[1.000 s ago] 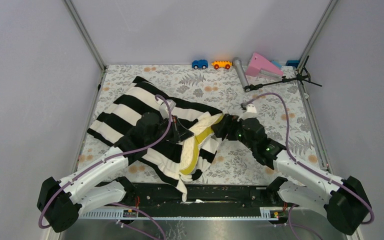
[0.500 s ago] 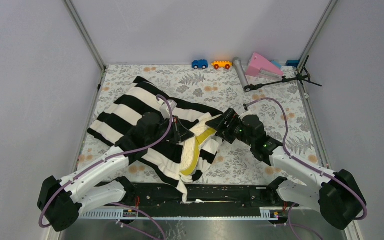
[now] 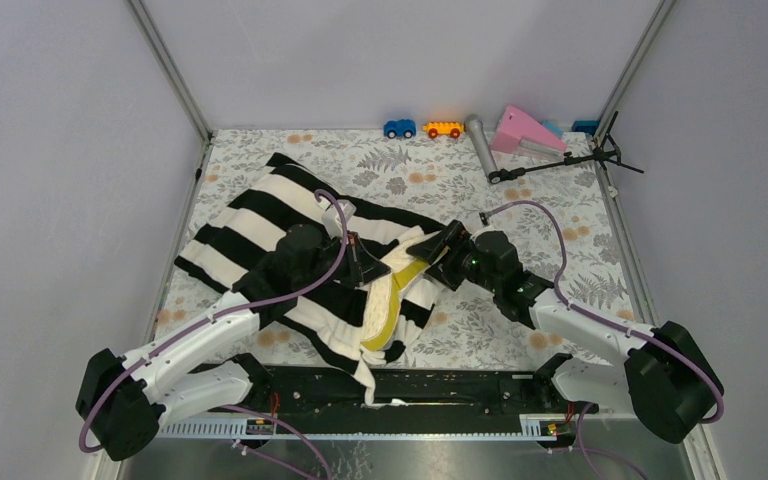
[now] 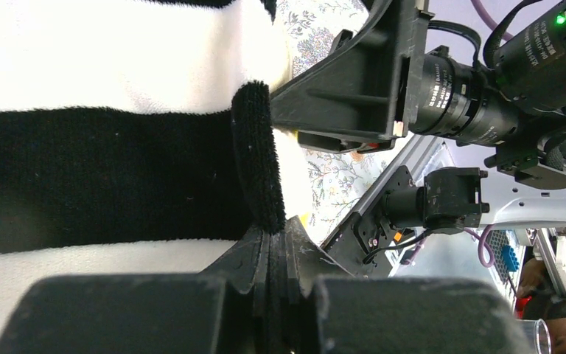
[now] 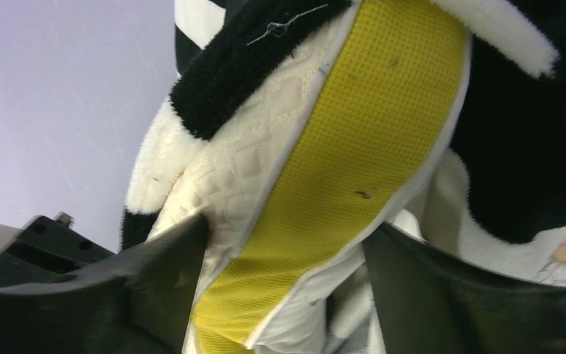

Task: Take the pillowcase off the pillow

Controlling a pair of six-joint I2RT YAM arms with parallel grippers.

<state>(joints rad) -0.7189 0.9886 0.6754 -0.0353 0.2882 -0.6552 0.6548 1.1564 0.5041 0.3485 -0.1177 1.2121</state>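
Observation:
The black-and-white striped pillowcase (image 3: 260, 225) lies across the left middle of the table, its open end bunched toward the centre. The cream pillow (image 3: 385, 300), with its yellow side band, sticks out of that opening. My left gripper (image 3: 365, 268) is shut on the pillowcase's black hem (image 4: 254, 162), which runs into the closed jaws of the left gripper (image 4: 276, 228). My right gripper (image 3: 430, 255) meets the pillow's far corner from the right. In the right wrist view the yellow band (image 5: 354, 162) passes between the right gripper's (image 5: 287, 251) fingers, and both are still closing around the pillow.
On the floral table cloth (image 3: 500, 200), along the back edge, stand a blue toy car (image 3: 399, 128), an orange toy car (image 3: 443, 129), a grey cylinder (image 3: 482, 146), a pink wedge (image 3: 525, 130) and a black stand (image 3: 560, 160). Metal frame posts border both sides.
My right arm has moved left onto the pillow's exposed corner and its jaws have narrowed from wide open around the pillow. The left gripper has kept its hold and not moved.

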